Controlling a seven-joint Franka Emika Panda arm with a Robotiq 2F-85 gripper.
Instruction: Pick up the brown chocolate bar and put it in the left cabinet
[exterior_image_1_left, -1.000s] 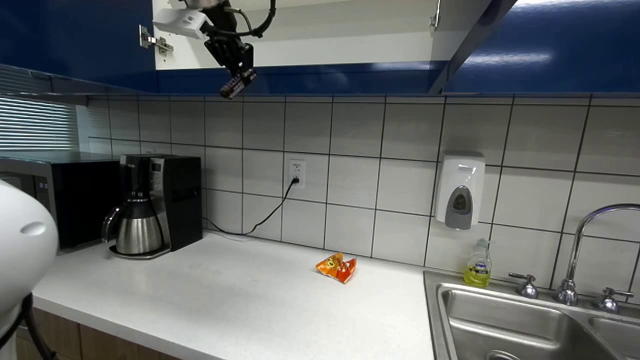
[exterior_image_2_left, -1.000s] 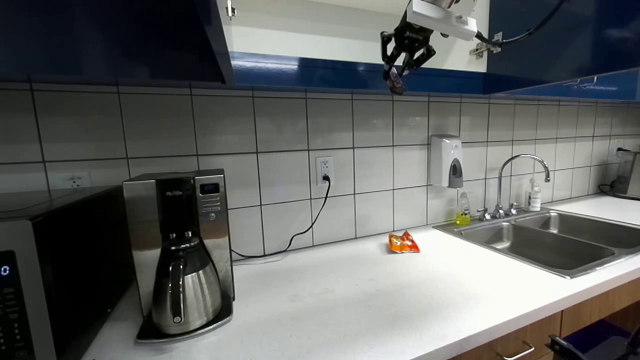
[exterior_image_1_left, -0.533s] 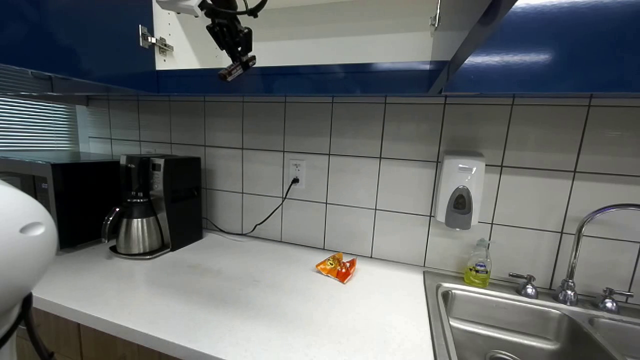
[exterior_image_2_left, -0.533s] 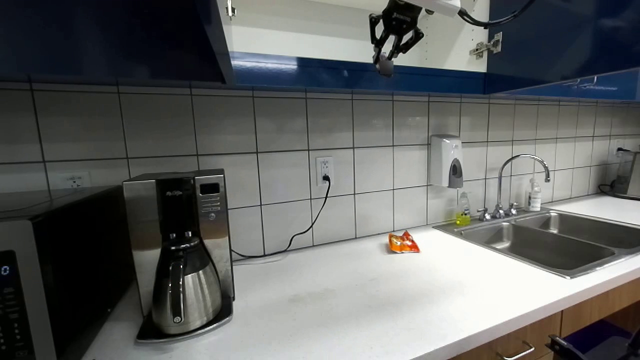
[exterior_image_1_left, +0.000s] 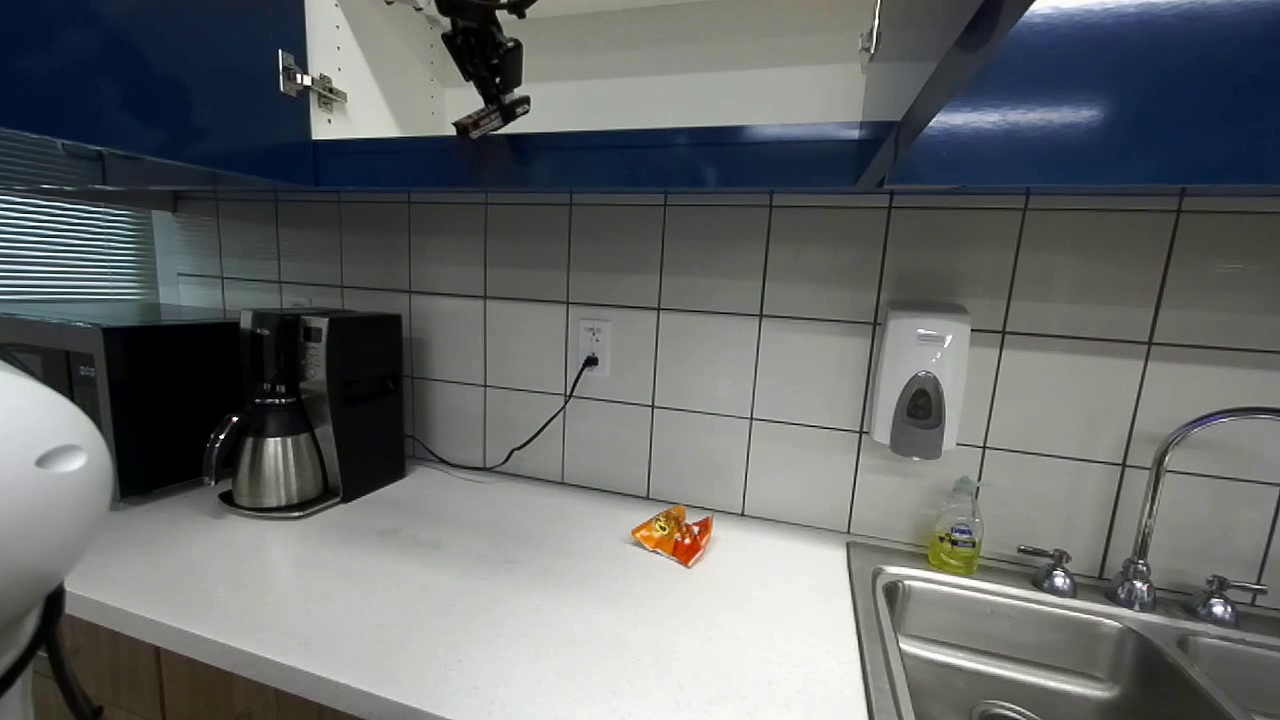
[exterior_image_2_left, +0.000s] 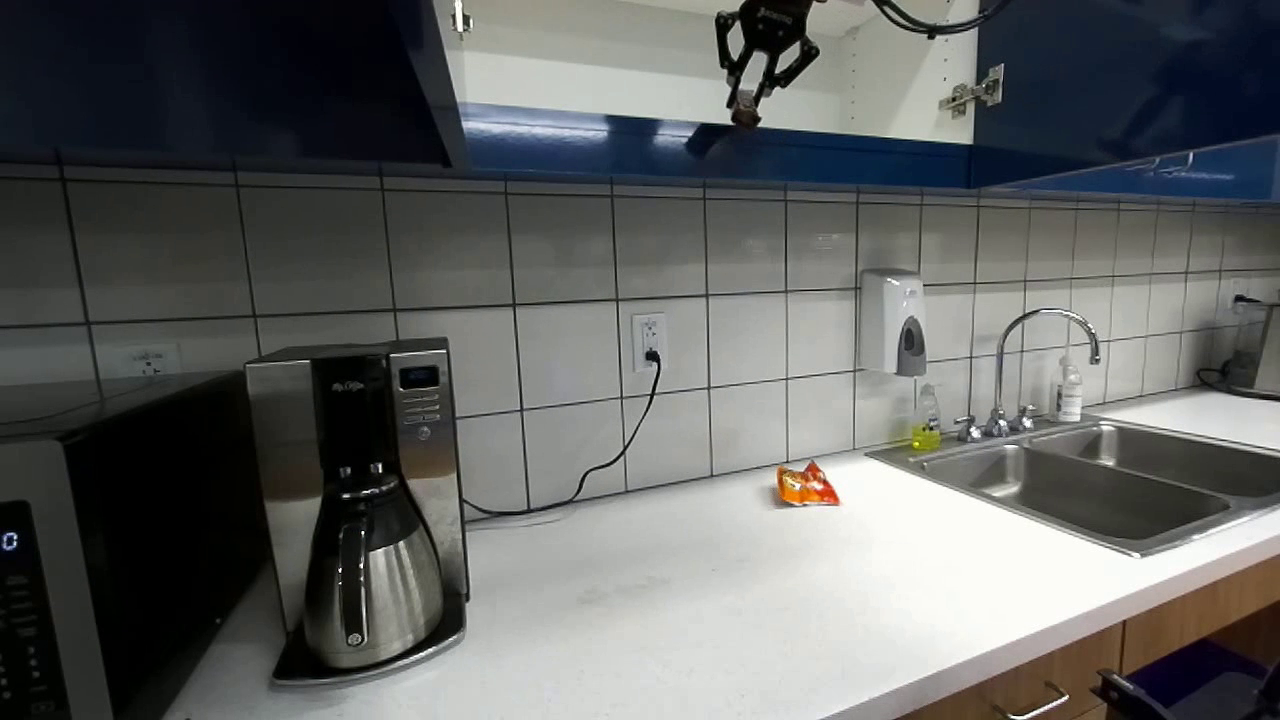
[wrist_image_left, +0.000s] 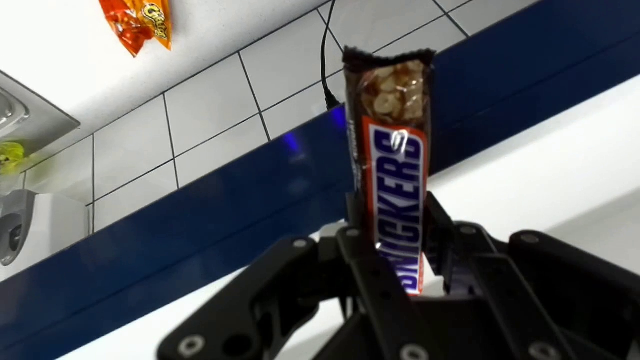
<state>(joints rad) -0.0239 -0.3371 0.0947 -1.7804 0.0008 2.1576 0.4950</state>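
Observation:
My gripper (wrist_image_left: 392, 215) is shut on the brown chocolate bar (wrist_image_left: 392, 150), a dark wrapper with a Snickers label, held by its sides. One end sticks out beyond the fingertips in the wrist view. In both exterior views my gripper (exterior_image_1_left: 503, 97) (exterior_image_2_left: 748, 96) points downward with the bar (exterior_image_1_left: 490, 118) (exterior_image_2_left: 745, 112) tilted in its fingers. The left cabinet (exterior_image_1_left: 680, 80) (exterior_image_2_left: 600, 70) hangs open with a white interior and a blue lower edge. The bar appears in front of the cabinet opening, around the height of that lower edge; its exact depth cannot be told.
A blue door (exterior_image_1_left: 150, 90) with a hinge stands open at the cabinet's side; an angled door (exterior_image_1_left: 940, 90) stands at its opposite side. An orange snack packet (exterior_image_1_left: 675, 535), a coffee maker (exterior_image_2_left: 355, 500), a microwave (exterior_image_2_left: 130, 540) and a sink (exterior_image_2_left: 1080, 480) are below.
My gripper has risen with the bar still held. It has shifted left in an exterior view and slightly right in the view facing the sink's near side. The bar has turned slightly toward level.

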